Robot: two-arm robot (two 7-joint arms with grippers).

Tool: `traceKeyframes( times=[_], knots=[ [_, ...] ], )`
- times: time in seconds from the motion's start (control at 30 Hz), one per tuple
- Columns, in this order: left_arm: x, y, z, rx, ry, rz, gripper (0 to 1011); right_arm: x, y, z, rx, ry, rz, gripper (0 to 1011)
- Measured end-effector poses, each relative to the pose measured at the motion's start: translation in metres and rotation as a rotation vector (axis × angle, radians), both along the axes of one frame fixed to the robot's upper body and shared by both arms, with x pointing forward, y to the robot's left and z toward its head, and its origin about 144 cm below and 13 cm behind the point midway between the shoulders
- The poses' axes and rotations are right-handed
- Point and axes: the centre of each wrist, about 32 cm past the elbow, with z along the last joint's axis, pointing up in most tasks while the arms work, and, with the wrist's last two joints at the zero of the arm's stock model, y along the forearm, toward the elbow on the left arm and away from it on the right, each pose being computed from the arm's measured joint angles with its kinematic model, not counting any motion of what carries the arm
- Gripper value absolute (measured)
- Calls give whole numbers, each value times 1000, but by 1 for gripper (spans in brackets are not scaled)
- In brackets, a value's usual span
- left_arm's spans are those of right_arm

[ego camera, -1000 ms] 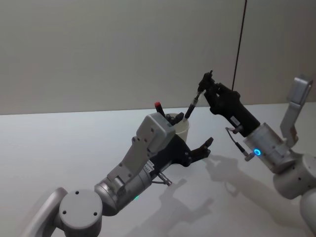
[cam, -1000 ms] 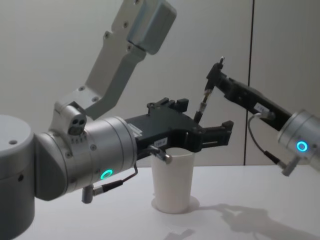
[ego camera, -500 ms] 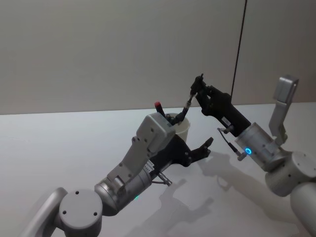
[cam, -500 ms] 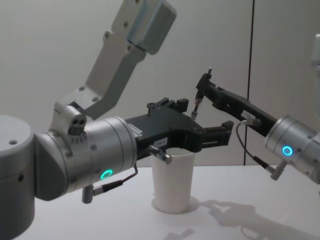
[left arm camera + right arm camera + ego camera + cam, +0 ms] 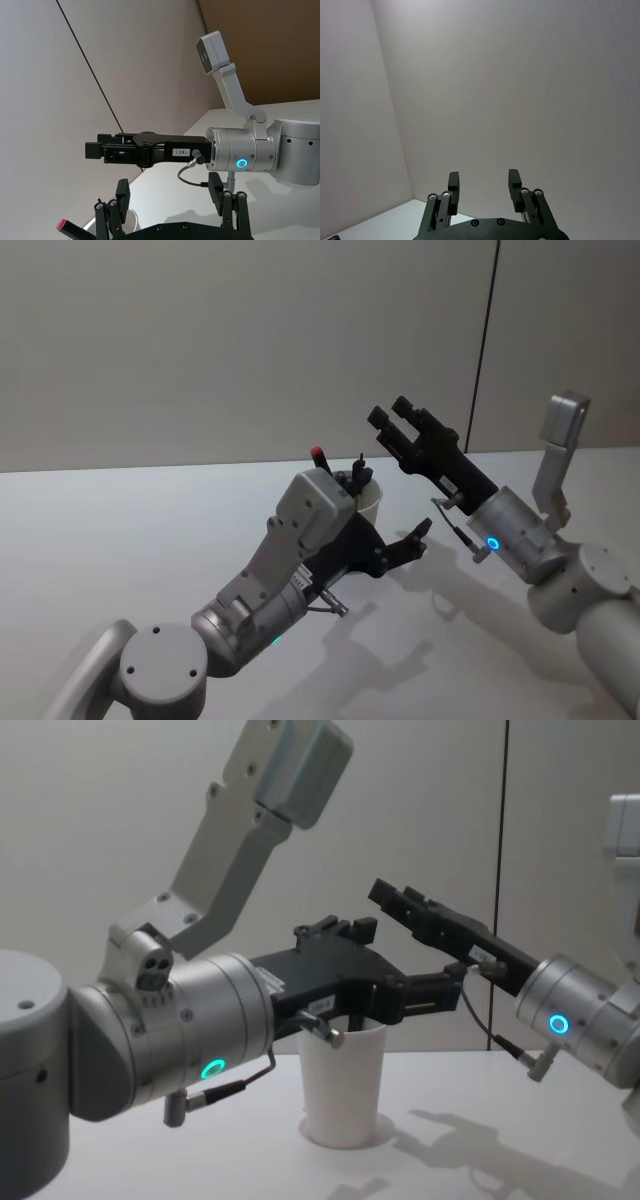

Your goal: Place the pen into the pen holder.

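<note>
1. The pen holder, a plain white paper cup, stands upright on the white table.
2. The pen stands inside the pen holder; in the head view its dark upper end projects above the rim, tilted slightly. A second item with a red tip also projects from the cup on its far left side.
3. The right gripper is positioned above and just to the right of the cup rim, angled upward toward the wall. Its fingers are spread apart with a clear gap between them, and nothing is held. The right wrist view confirms the two fingertips separated, with bare wall beyond.
4. The left gripper is level with the cup rim, with the left arm reaching across in front of the cup. Its fingers are spread, but not on opposite sides of the cup. Whether either finger touches the cup wall cannot be determined. It holds nothing.
5. In the left wrist view, the right gripper appears farther off, above the left gripper's own fingers.
</note>
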Motion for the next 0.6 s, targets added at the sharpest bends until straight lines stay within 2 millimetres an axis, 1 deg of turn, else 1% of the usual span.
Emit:
traceKeyframes(
  times=[0.07, 0.1, 0.13, 0.17, 0.2, 0.3, 0.37, 0.43, 0.47, 0.53, 0.6],
  knots=[
    [0, 0, 0, 0, 0, 0, 1000, 1, 0, 0, 0, -1, 0, 603],
    [0, 0, 0, 0, 0, 0, 1000, 1, 1, -1, 0, -1, 0, 664],
    [0, 0, 0, 0, 0, 0, 1000, 1, 1, -1, 0, -1, 0, 664],
    [0, 0, 0, 0, 0, 0, 1000, 1, 1, -1, 0, -2, -1, 699],
    [0, 0, 0, 0, 0, 0, 1000, 1, 1, -1, 0, -3, -1, 756],
    [0, 0, 0, 0, 0, 0, 1000, 1, 0, -1, 1, -7, -3, 809],
    [0, 0, 0, 0, 0, 0, 1000, 1, 0, -1, 0, -11, -4, 886],
    [0, 0, 0, 0, 0, 0, 1000, 0, 0, 0, -3, -16, -6, 923],
    [0, 0, 0, 0, 0, 0, 1000, -1, -1, 0, -3, -18, -9, 970],
    [0, 0, 0, 0, 0, 0, 1000, -3, -2, 0, -6, -21, -14, 1001],
    [0, 0, 0, 0, 0, 0, 1000, -6, -4, 0, -9, -24, -20, 1001]
  ],
)
